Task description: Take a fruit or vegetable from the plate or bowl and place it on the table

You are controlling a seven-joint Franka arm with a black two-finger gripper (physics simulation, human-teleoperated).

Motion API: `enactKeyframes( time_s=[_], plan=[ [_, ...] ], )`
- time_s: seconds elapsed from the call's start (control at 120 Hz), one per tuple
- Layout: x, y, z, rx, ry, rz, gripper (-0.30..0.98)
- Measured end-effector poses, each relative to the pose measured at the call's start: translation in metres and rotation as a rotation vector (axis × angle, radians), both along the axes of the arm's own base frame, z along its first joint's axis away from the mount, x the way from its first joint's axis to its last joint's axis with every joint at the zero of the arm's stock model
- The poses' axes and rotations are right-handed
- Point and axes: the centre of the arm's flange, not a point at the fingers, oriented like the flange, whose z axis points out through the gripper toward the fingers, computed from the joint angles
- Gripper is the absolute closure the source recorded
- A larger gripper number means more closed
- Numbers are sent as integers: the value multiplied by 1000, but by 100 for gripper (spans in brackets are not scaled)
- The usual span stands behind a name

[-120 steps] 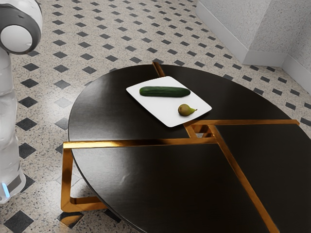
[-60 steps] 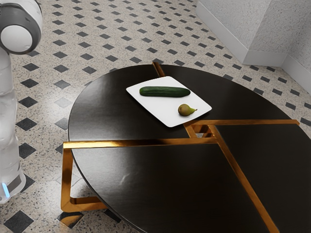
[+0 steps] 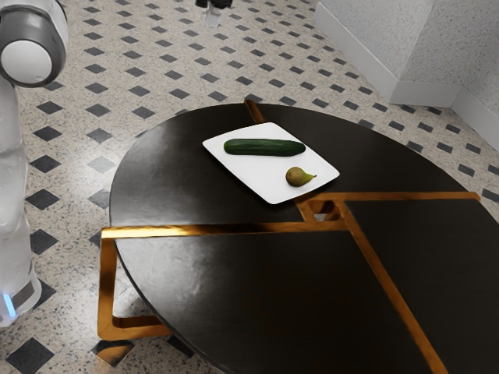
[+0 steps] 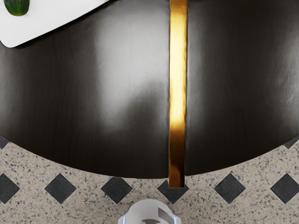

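Reach toward the plate, judged to be the step in hand. A dark green cucumber [image 3: 265, 147] and a small brownish-green pear [image 3: 299, 177] are carried by a square white plate [image 3: 257, 175] on a round black table [image 3: 171, 171]; the cucumber is set lengthwise near the plate's far corner in the exterior view, the pear near the corner at the exterior view's right. The black gripper [image 3: 211, 15] is seen at the exterior view's upper edge, apart from both; its opening, and whether anything is held, cannot be told. Either item would satisfy the task. The hand is best centred over the chosen item before being lowered: the cucumber should be gripped across its middle to limit tipping, the pear around its rounded body rather than its stem. A straight lift is advised, so that the plate's rim is not caught
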Motion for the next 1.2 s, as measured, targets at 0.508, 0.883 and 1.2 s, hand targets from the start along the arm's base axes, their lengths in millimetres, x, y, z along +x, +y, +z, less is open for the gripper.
enactKeyframes(
  time_s=[0.508, 0.883, 1.2],
  plan=[
    [99, 0, -97, 0, -4, 0, 0],
    [141, 0, -166, 0, -24, 0, 0],
    [159, 0, -207, 0, -48, 0, 0]
  ],
)
